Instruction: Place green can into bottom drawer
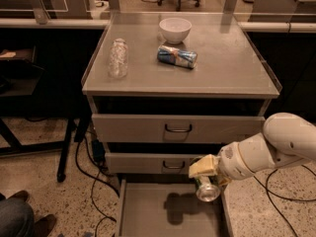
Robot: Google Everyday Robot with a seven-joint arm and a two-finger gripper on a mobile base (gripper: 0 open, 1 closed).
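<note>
Green can (208,192) clamped in gripper (204,177), hanging above bottom drawer (148,218), near its right edge. Likely light, thin-walled, slick, easily dented: hold mid-body, squeeze gently.

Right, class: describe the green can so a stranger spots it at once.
Find the grey cabinet with its bottom drawer open. Above that drawer's right side, the pincer grips the green can. The blue-and-silver can lies on the cabinet top instead.
</note>
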